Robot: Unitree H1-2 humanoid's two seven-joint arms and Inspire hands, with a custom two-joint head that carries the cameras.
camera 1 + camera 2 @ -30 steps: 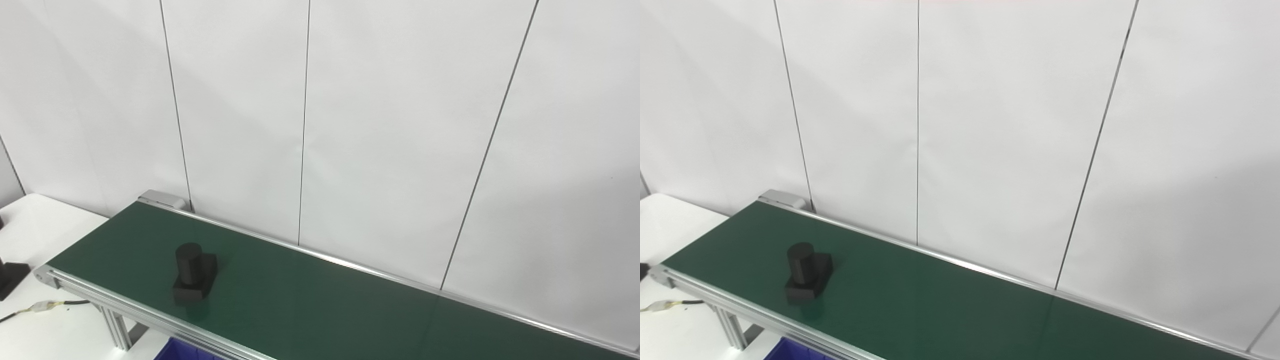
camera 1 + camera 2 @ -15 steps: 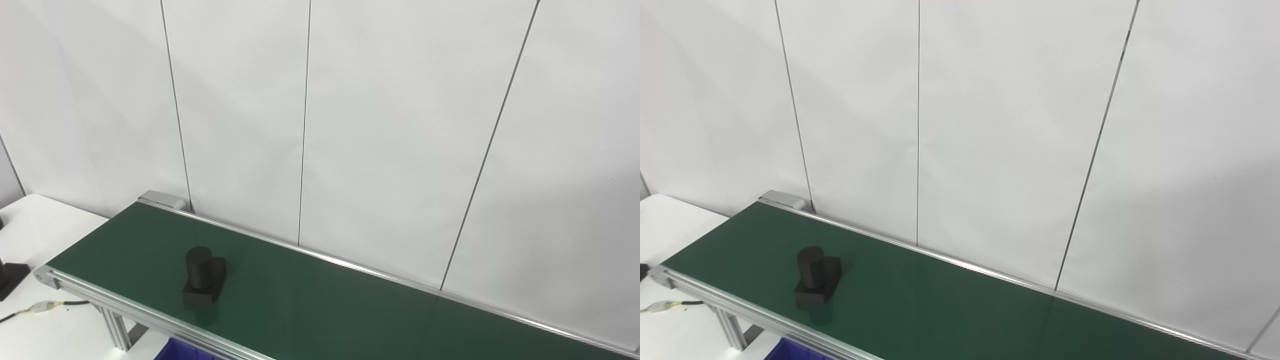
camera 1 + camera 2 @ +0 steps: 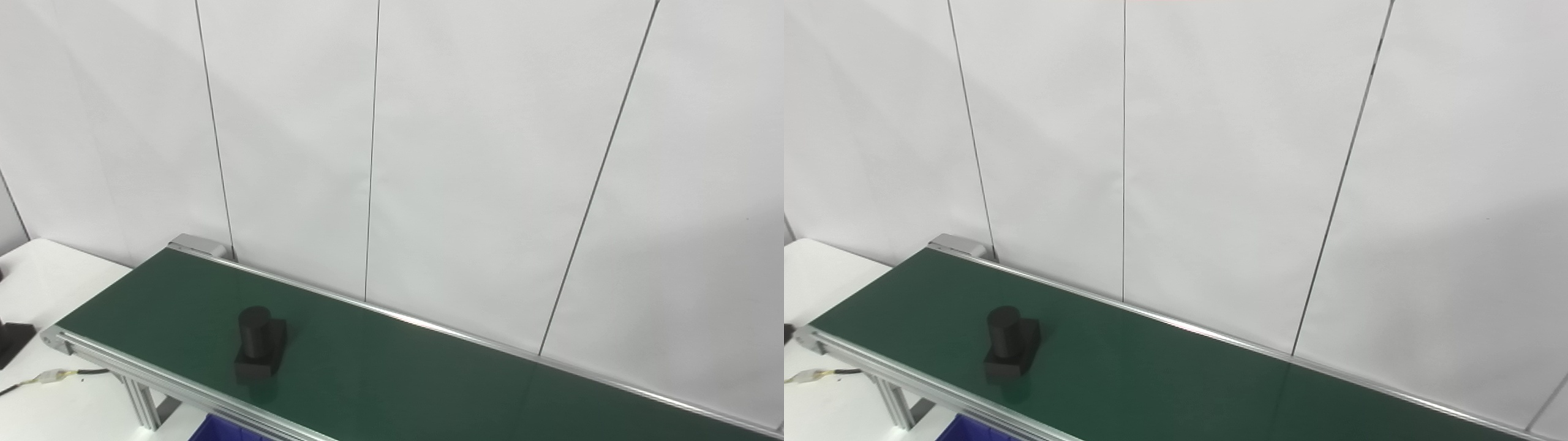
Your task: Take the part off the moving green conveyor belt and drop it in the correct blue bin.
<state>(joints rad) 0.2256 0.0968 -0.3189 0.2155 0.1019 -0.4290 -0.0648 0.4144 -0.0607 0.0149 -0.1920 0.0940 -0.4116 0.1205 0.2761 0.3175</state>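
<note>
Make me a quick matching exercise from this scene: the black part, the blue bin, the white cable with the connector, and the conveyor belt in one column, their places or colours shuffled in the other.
1. black part
2. blue bin
3. white cable
4. conveyor belt

A. lies on the white table, left of the frame
B. dark green
C. stands on the belt near its left end
D. peeks out under the belt's near rail

Pairs: 1-C, 2-D, 3-A, 4-B
</note>
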